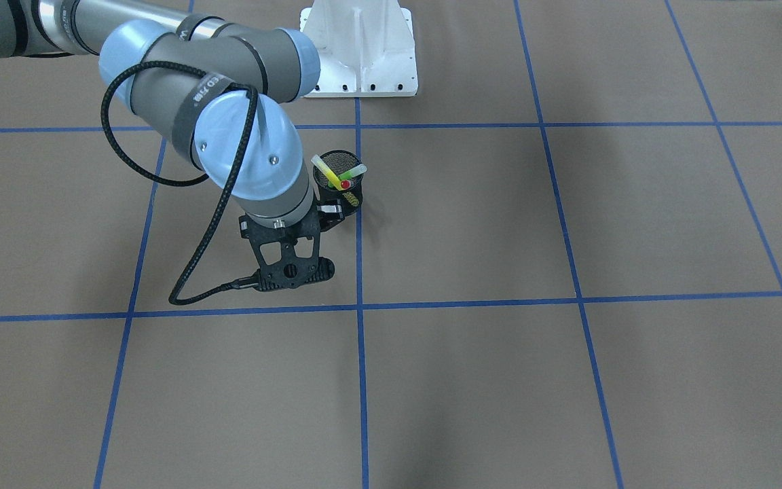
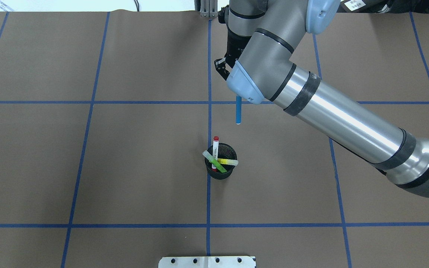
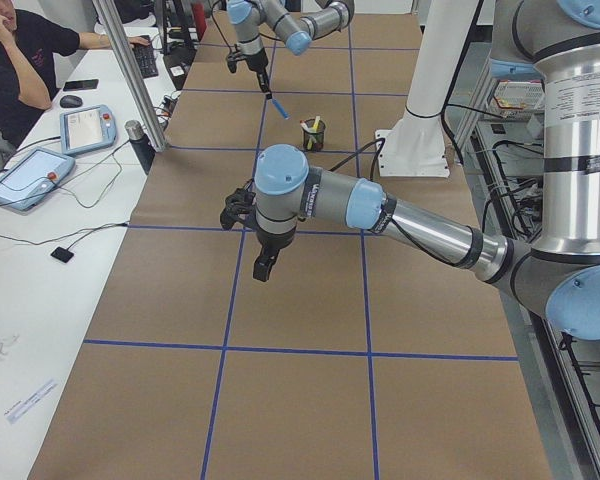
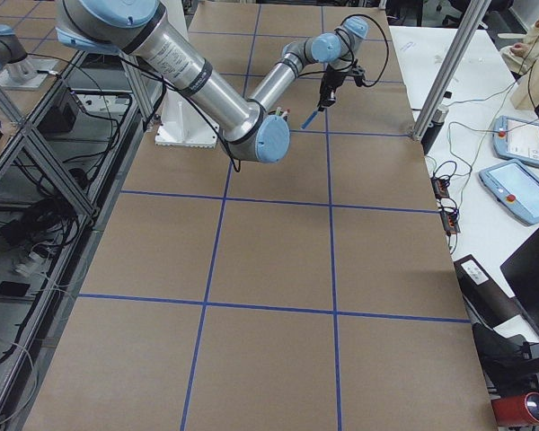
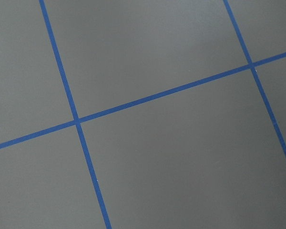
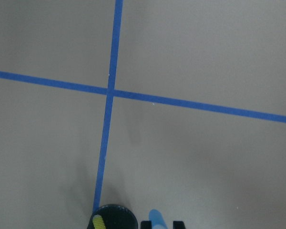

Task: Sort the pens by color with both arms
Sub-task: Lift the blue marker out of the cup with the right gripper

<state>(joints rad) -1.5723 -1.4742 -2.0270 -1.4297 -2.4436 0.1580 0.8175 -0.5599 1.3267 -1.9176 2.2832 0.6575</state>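
My right gripper (image 6: 161, 224) clamps the blue pen (image 2: 238, 111), which hangs below it. Just behind that hand, toward my base, the black cup (image 2: 220, 174) holds the red-capped pen (image 2: 215, 147), green pen (image 2: 214, 162) and yellow pen (image 2: 227, 162). My left gripper (image 3: 264, 262) is empty, but whether it is open or closed I cannot tell.

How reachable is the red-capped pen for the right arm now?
Probably not yet. The right claw is shut on the blue pen, so it is full. Otherwise the way looks free: the red-capped pen stands proud of the cup with nothing over it.
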